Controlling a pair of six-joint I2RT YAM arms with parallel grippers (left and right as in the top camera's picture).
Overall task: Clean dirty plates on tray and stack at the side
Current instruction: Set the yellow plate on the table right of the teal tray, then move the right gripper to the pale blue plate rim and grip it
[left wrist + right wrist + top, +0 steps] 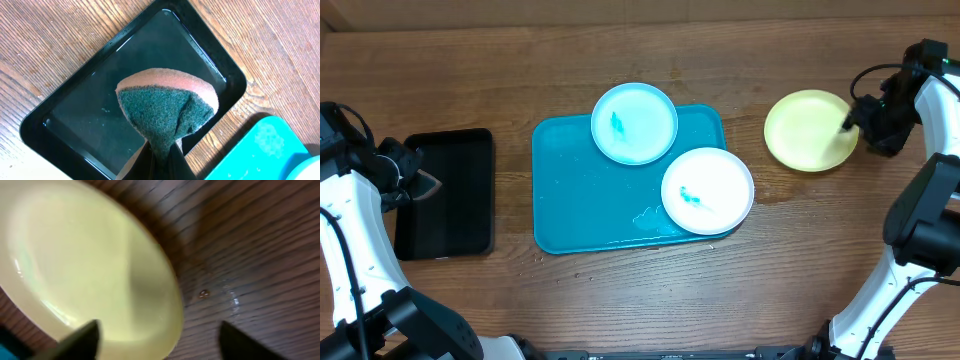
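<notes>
your left claw (159, 161) is pressed together on the lower corner of a green-and-pink scouring sponge (167, 105), held over the black tray (70, 95) at the table's left. a strip of bare wood separates that tray from the turquoise tray (575, 200). the light blue plate (634, 123) overhangs the turquoise tray's far rim. the white plate (707, 190) overhangs its right rim near the front corner. the two plates' rims meet or nearly meet, and both carry teal smears. the tray's left half is bare. the yellow-green plate (810, 130) lies on the wooden table (620, 300), right of the tray and apart from it. your right claw (157, 340) is spread, one finger above that plate's edge, the other above bare wood.
</notes>
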